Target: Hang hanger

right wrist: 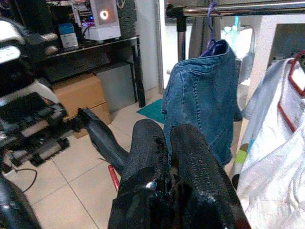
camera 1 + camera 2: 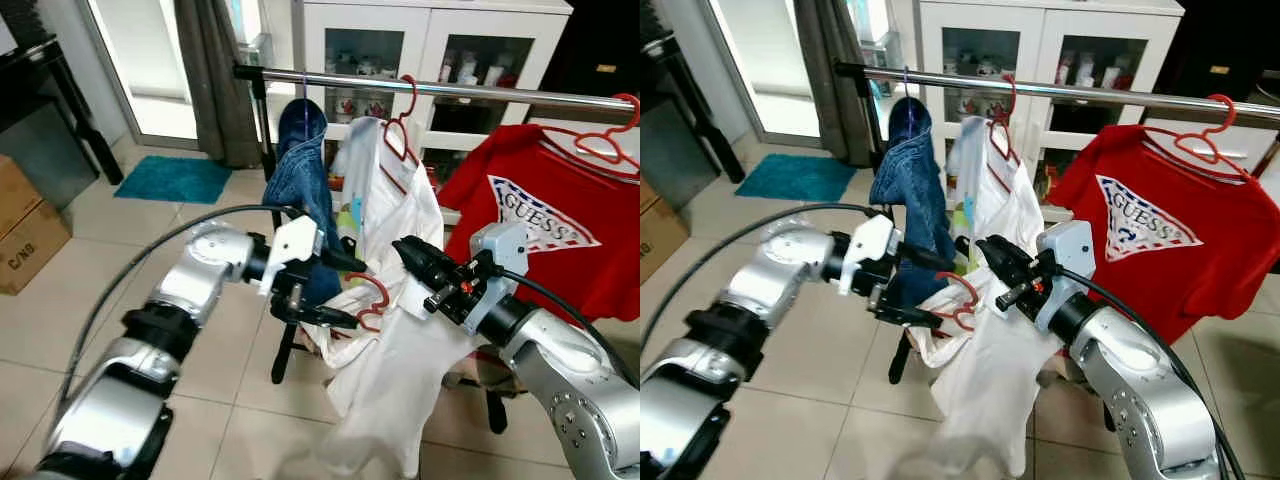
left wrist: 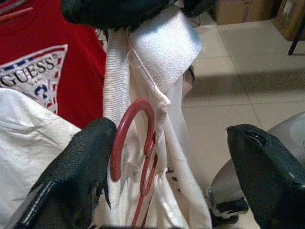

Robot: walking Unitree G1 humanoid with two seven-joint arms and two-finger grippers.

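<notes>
1. We face a clothes rail (image 2: 470, 90) running across the view in front of a white glass-door cabinet (image 2: 430, 50); tiled floor (image 2: 200, 330) below, teal mat (image 2: 172, 178) near the doorway, cardboard box (image 2: 25, 225) at far left.
2. On the rail: red T-shirt (image 2: 545, 230) on a red hanger at right; blue denim garment (image 2: 305, 180) at left; another white garment between them on its own red hanger.
3. White shirt (image 2: 385, 390) hangs low between our two arms, below the rail, not on it.
4. Right gripper (image 2: 418, 258): fingers pressed together, pinching the white shirt's upper edge.
5. Left gripper (image 2: 342, 292): fingers spread, one above and one below the hook.
6. Red hanger (image 2: 372, 300): inside the white shirt; its hook sits between the left fingers, well below the rail; we cannot tell if they touch it.
</notes>
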